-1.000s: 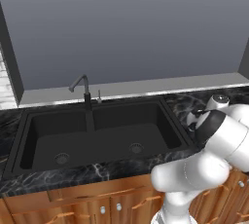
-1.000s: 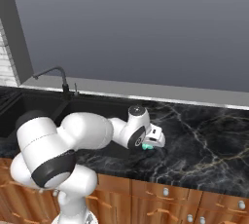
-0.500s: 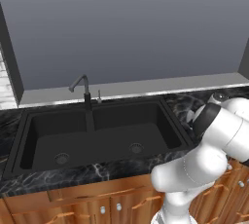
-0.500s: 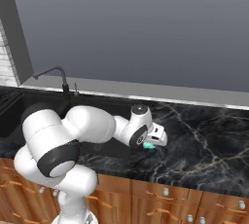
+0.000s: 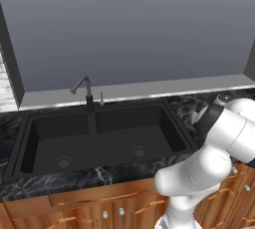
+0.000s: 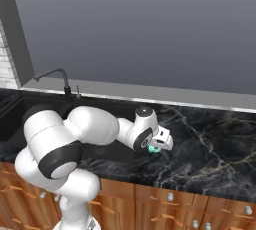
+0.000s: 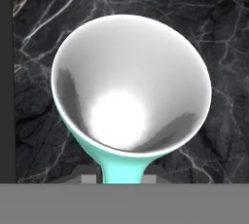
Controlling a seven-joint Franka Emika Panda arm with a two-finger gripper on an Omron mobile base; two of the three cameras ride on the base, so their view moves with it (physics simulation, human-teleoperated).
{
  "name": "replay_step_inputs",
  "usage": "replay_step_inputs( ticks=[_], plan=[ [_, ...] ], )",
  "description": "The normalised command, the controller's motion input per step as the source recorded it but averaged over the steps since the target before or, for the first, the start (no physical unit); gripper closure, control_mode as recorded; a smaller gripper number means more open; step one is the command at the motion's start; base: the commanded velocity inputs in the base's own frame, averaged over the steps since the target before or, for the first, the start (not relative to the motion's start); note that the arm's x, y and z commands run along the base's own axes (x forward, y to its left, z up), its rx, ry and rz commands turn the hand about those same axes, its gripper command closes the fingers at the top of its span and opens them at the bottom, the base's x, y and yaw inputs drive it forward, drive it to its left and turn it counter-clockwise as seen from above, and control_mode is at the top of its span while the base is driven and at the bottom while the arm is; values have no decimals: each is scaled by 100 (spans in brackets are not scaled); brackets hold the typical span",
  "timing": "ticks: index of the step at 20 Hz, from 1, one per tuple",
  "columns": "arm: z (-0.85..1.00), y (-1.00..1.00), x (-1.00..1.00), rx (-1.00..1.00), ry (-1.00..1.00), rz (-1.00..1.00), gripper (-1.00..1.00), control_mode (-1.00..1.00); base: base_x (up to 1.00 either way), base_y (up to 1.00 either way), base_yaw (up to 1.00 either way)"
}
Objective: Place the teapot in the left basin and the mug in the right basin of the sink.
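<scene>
The mug [image 7: 129,86] stands upright on the black marble counter, seen from above with its pale inside and teal-green outside. My gripper [image 7: 121,179] is shut on the mug's teal side part, one fingertip pressed against each side of it. From the right base view the gripper [image 6: 159,145] points down at the counter right of the sink, with a bit of the teal mug [image 6: 154,149] showing under it. The sink [image 5: 30,118] lies to the left, with the narrower left basin [image 5: 50,143] and the wider right basin [image 5: 149,128]. The teapot is out of view.
A dark gooseneck faucet [image 5: 84,91] rises behind the divider between the basins. My own white arm [image 6: 90,129] stretches low across the counter between sink and mug. Marble counter [image 6: 215,144] spreads to the right, and a grey wall backs it.
The jaws have closed in on the mug. The arm's elbow has shifted slightly while the hand stayed over the mug.
</scene>
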Motion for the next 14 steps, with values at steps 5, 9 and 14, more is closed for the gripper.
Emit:
replay_step_inputs(
  ticks=[5, 9, 14],
  plan=[
    [-13, 19, -5, 0, -3, -3, 100, -100, 0, 0, 0],
    [14, 45, -19, -5, -17, 0, 100, -100, 0, 0, 0],
    [16, 51, -9, -7, -19, 0, 100, -100, 0, 0, 0]
  ],
)
